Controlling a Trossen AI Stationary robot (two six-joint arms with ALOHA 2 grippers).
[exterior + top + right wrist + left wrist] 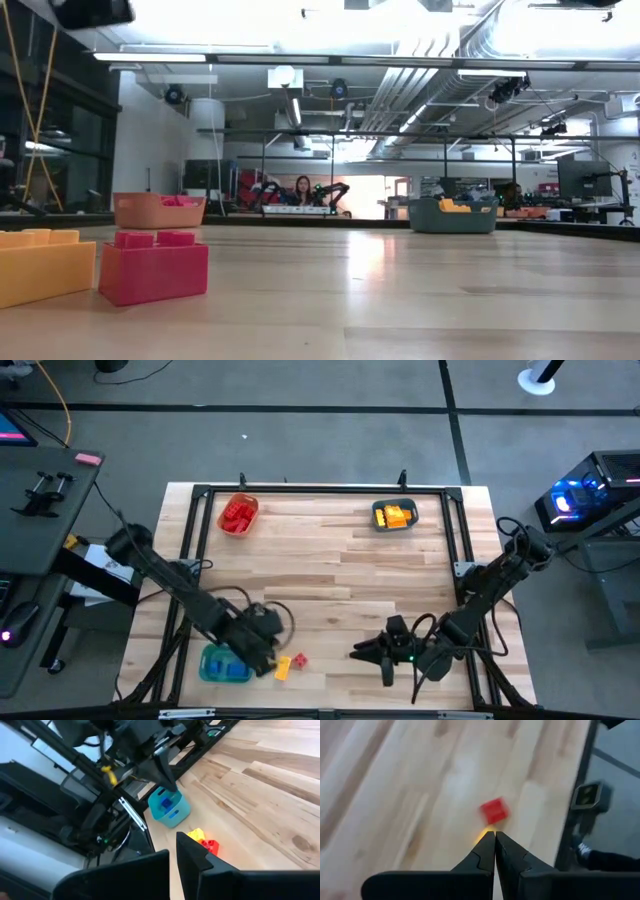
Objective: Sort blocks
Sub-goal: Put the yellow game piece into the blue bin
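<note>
At the near edge of the worktop [340, 560], my left end effector [268, 657] hangs low with its two dark fingers [485, 851] pressed together, pinching nothing. Just past its tip lie two loose blocks, a yellow block [282, 669] and a red block [300, 659], touching each other on the bare wood. In my left wrist view the red block sits just beyond the fingertips, with only a sliver of yellow showing at the tip. Just beside my left end effector, toward the worktop's left corner, stands a blue-green tray [222, 665] holding blue blocks [167, 803].

My right end effector [372, 653] waits near the same edge, farther right, well apart from the loose blocks; its fingers stand spread.

At the far edge, an orange tray [238, 515] on the left holds red blocks, and a grey-green tray [395, 517] on the right holds yellow blocks. A dark metal frame [320, 491] runs around the worktop.
</note>
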